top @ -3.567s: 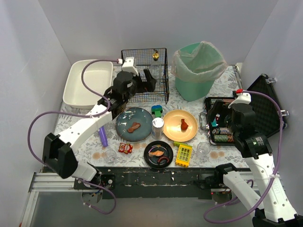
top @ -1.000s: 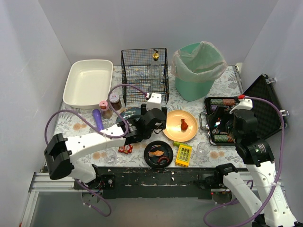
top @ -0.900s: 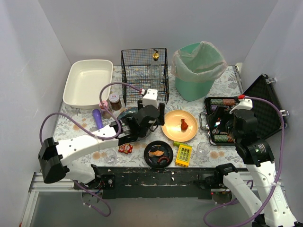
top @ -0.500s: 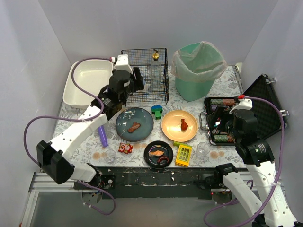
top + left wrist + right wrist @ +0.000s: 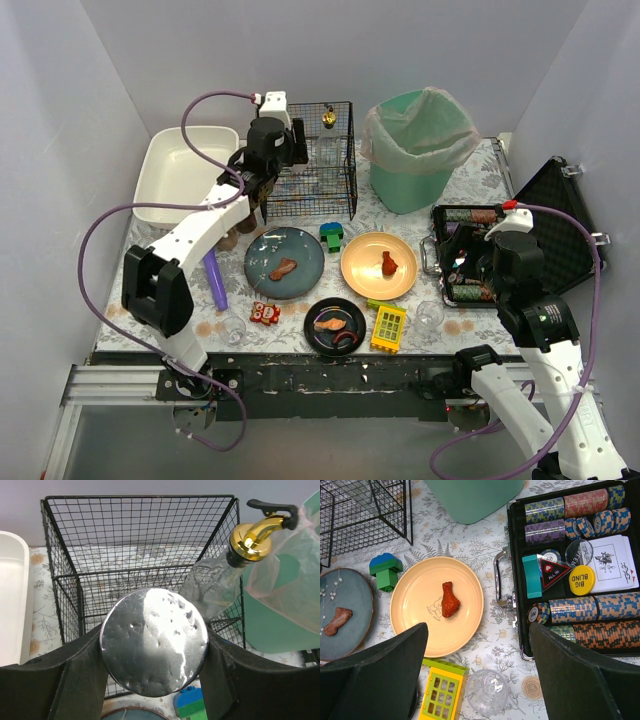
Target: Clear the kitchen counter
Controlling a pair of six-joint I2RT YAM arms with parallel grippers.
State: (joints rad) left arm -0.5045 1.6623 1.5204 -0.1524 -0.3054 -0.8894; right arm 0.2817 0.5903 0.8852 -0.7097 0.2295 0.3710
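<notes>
Reaching far, left tool [image 5: 154, 676] clasps silver can [image 5: 154, 639] by basket [image 5: 136, 526].

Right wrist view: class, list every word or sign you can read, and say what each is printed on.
"ALL IN" on the triangular marker in the poker case.
"BIG BLIND" on the yellow disc.
Print on the clear disc, card box and plate: too small or blurred to read.

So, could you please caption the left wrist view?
Left gripper holds a silver can before the wire basket with a glass bottle.
</notes>
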